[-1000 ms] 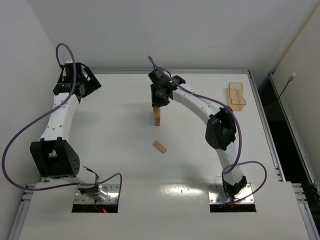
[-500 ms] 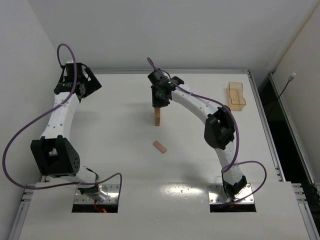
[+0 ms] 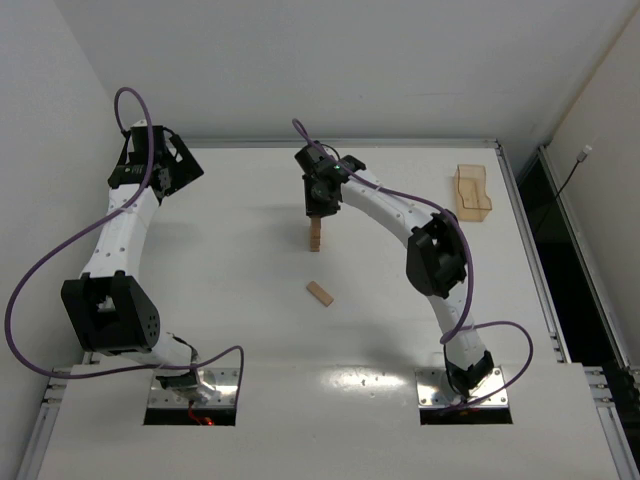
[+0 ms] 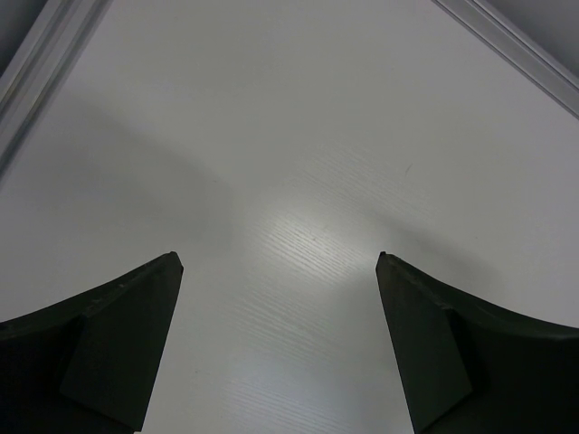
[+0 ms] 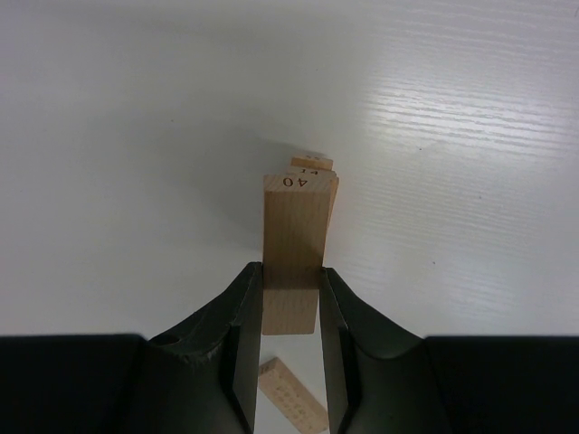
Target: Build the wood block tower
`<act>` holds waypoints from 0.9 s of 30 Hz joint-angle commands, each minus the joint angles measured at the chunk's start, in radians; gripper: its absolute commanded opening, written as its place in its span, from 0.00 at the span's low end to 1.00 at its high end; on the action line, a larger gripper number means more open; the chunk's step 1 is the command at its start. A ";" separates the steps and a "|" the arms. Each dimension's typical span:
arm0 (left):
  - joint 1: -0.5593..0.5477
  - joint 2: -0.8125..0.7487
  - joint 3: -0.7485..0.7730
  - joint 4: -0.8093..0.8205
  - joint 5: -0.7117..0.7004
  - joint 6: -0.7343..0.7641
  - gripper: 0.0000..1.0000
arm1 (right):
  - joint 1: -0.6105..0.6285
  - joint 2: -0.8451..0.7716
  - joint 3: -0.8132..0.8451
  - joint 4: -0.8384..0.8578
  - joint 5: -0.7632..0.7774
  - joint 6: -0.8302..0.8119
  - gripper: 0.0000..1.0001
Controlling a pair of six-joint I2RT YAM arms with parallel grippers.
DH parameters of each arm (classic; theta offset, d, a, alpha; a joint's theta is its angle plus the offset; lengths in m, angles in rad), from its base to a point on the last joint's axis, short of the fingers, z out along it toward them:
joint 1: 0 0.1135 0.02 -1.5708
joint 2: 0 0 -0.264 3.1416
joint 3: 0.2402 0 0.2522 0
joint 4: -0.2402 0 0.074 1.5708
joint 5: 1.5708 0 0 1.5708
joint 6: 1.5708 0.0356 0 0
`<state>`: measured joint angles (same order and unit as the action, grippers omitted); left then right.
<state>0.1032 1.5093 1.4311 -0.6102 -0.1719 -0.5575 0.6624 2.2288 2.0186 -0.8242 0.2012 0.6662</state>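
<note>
right fingers [image 5: 237,348] pinched inward, left fingers [image 4: 99,348] spread, probably hovering

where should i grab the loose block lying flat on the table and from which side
Grip the loose block at mid-length across its long sides, coming straight down. It lies flat and slanted on the table, apart from the tower, so turn the wrist to match.

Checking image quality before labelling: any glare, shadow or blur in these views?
Top view: sharp, mild sheen on the table near its front edge. Left wrist: left gripper a near-black silhouette over a bright patch. Right wrist: the gripped block is crisp, its printed 40 readable; glare upper right.
</note>
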 commanded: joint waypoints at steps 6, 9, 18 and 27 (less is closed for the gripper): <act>-0.011 0.006 0.017 0.036 0.015 0.010 0.87 | -0.006 0.011 -0.012 0.033 -0.002 -0.007 0.00; -0.011 0.006 0.017 0.036 0.015 0.010 0.87 | -0.006 0.020 -0.021 0.033 -0.011 -0.007 0.00; -0.011 0.006 0.017 0.036 0.015 0.010 0.87 | -0.006 0.020 -0.031 0.042 -0.031 -0.025 0.20; -0.011 0.006 0.017 0.036 0.015 0.010 0.87 | -0.006 0.020 -0.031 0.042 -0.031 -0.025 0.62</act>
<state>0.1032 1.5101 1.4311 -0.6102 -0.1616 -0.5575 0.6624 2.2417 1.9900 -0.8085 0.1711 0.6407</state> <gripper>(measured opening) 0.868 0.593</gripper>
